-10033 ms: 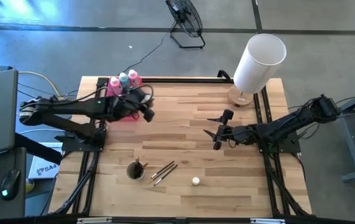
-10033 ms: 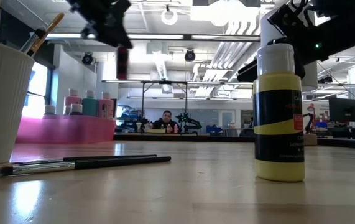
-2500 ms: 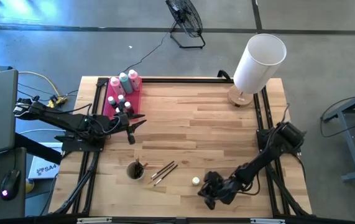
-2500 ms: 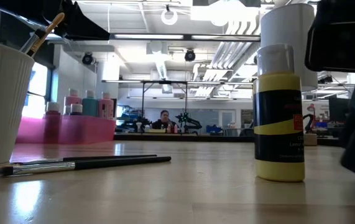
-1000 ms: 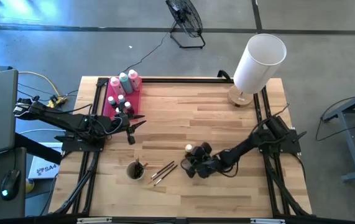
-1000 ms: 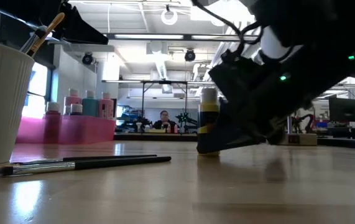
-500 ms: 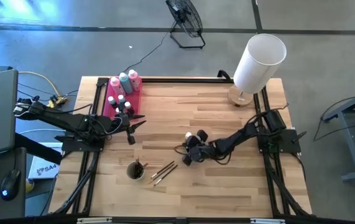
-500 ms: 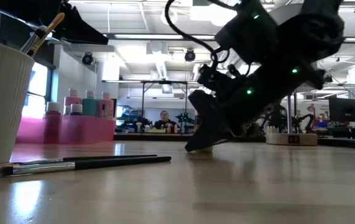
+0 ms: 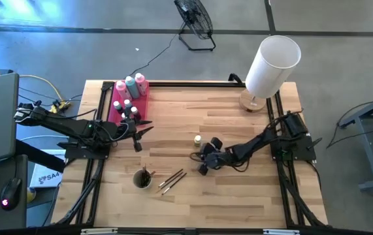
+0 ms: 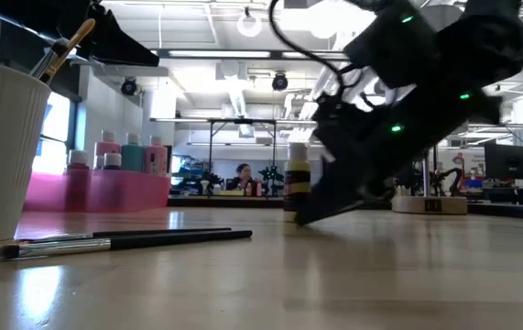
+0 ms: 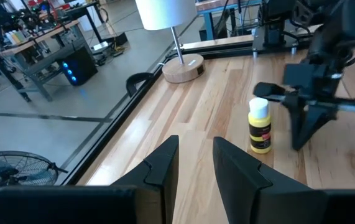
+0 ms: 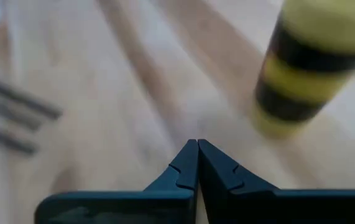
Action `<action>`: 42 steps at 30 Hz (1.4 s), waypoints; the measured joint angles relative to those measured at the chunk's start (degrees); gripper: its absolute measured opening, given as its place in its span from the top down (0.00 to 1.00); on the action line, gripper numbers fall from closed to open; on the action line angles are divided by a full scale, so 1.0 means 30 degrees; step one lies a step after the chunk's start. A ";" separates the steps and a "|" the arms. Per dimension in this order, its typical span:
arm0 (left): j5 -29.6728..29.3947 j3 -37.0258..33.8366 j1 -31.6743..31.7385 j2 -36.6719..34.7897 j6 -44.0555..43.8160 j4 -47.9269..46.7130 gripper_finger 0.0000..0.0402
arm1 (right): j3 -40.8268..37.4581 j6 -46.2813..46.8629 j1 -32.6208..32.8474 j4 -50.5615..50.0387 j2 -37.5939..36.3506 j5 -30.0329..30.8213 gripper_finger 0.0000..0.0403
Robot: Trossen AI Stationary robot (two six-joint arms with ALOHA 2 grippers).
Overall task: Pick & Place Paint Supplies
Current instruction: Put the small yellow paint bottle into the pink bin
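Note:
A yellow paint bottle (image 9: 198,140) with a white cap and black label stands upright on its base near the table's middle. My right gripper (image 9: 198,156) is shut, slanting down beside the bottle on its near side. In the right wrist view a strip of bare wood separates its fingertips (image 12: 197,149) from the bottle (image 12: 308,62). My left gripper (image 9: 142,134) hovers open and empty by the pink tray (image 9: 115,112). The tray holds two pink bottles, a teal bottle (image 9: 130,82) and small pots. Loose brushes (image 9: 172,181) lie flat beside a white cup (image 9: 142,178) holding more brushes.
A big white cylinder lampshade (image 9: 272,62) on a round wooden base stands at the far right corner. The cup (image 10: 0,147) and loose brushes (image 10: 124,241) sit near the front edge. Bare wood lies between the yellow bottle and the tray.
My right gripper, open earlier, has shut, come down close to the table and turned. The yellow bottle has slid upright ahead of it toward the far edge. My left arm moved a short way and sank slightly.

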 joint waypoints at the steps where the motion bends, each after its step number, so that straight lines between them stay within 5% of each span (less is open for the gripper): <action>1: 0.0000 0.0000 0.0000 0.0007 -0.0007 0.0005 0.76 | -0.0304 0.0207 0.0223 -0.0004 -0.0311 -0.0065 0.99; 9: 0.0000 0.0000 0.0000 0.0007 -0.0148 0.0153 0.76 | -0.3273 0.0555 0.1665 0.0109 -0.3550 0.1585 0.99; 15: 0.0267 0.0000 0.0122 0.0007 -0.0299 0.0250 0.76 | -0.6698 0.0911 0.2163 0.3229 -0.6025 0.3529 0.99; 21: 0.4650 0.0000 0.2117 0.0116 -0.0410 0.0787 0.76 | -0.9411 -0.0388 0.1863 0.7472 -0.6979 0.4163 0.99; 26: 0.6344 0.0000 0.3422 0.0131 -0.0153 0.0791 0.76 | -1.0043 -0.2543 0.0961 0.9376 -0.7333 0.3979 0.99; 42: 0.5903 0.0000 0.3877 0.0124 -0.1520 0.0800 0.76 | -1.0051 -0.6582 -0.0948 1.0890 -0.7585 0.3939 0.99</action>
